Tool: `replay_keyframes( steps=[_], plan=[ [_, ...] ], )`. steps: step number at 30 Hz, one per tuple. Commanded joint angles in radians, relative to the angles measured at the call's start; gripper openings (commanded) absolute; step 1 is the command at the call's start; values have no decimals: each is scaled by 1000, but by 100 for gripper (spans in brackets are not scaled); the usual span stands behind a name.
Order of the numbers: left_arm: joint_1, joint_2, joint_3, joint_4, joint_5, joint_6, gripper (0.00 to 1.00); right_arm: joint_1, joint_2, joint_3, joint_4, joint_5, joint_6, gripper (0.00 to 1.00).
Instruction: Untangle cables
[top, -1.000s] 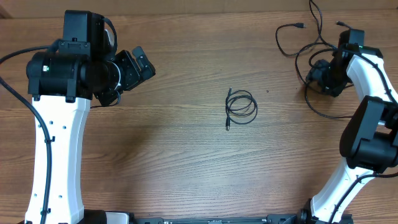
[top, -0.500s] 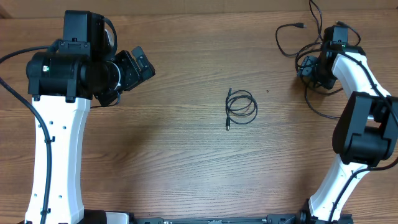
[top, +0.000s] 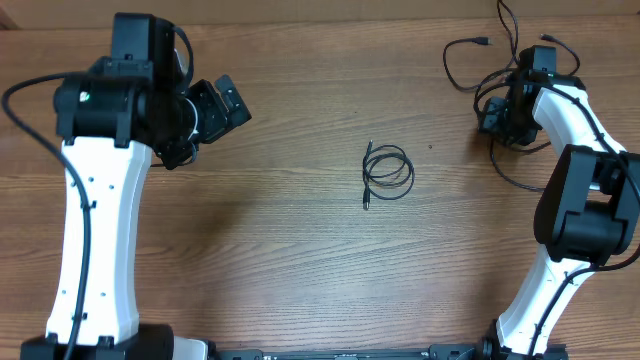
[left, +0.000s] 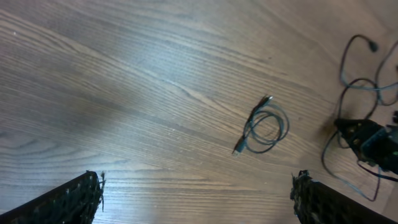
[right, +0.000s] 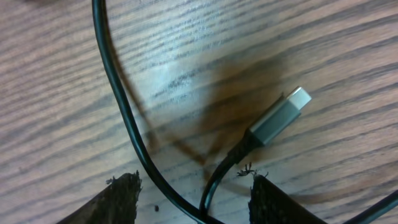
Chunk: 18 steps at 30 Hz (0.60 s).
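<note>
While my left claw (left: 202, 199) hangs spread wide, my right claw (right: 196, 190) sits half spread astride thin cables (right: 117, 93) at the far right of the tabletop (top: 300, 250), pinching nothing. I judge them light and floppy, best gripped behind the stiff plug (right: 281, 115).

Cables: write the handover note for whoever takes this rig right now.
Left gripper: open, empty, above bare table.
Right gripper: open, low over the loose cables at the far right. Two strands run between its fingers, unclamped, with a silver-tipped plug just ahead.
Small coil: alone at table centre, untouched.
Done: nothing visibly separated.
Left: grip a strand, draw the right-hand tangle apart, then unwind the coil.
</note>
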<state>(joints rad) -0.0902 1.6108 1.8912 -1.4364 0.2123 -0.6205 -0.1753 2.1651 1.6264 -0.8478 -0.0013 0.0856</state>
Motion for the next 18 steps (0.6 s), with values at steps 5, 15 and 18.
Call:
replay_keyframes(
  steps=[5, 15, 18],
  plan=[
    [-4, 23, 0, -3, 10, 24, 100, 0, 7, -5, -26, -8, -114, 52],
    [-4, 23, 0, -5, 17, 75, 100, 0, 44, -5, -43, -8, -114, 34],
    [-4, 23, 0, -3, 17, 75, 100, 0, 44, -2, -44, -8, -114, 17]
  ],
)
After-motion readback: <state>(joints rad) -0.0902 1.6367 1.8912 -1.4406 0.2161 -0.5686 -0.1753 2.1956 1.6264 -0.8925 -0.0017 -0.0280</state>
